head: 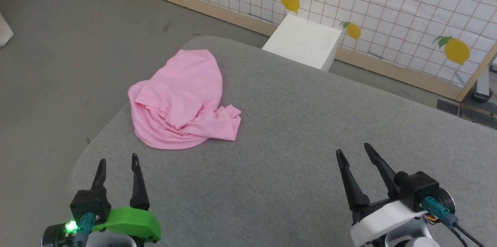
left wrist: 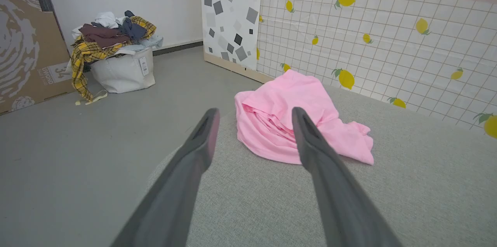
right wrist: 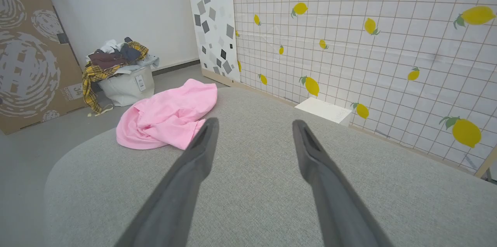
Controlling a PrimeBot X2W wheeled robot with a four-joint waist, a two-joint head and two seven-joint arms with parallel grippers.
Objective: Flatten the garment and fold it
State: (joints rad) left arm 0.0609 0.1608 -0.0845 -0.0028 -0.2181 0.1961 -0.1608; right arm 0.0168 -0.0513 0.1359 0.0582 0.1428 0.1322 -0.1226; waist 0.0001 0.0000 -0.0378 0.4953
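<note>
Overhead, the left gripper point(head: 119, 157) and right gripper point(head: 353, 148) both stand spread wide and empty over the grey cushion point(head: 303, 122), the crumpled pink garment point(head: 182, 99) ahead of the left one. From the left wrist it lies just beyond the parted fingertips; from the right wrist, ahead and leftward, apart

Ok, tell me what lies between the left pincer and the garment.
Nothing: in the head view, the stretch of grey padded surface between the open left pincer and the pink garment is bare.
</note>
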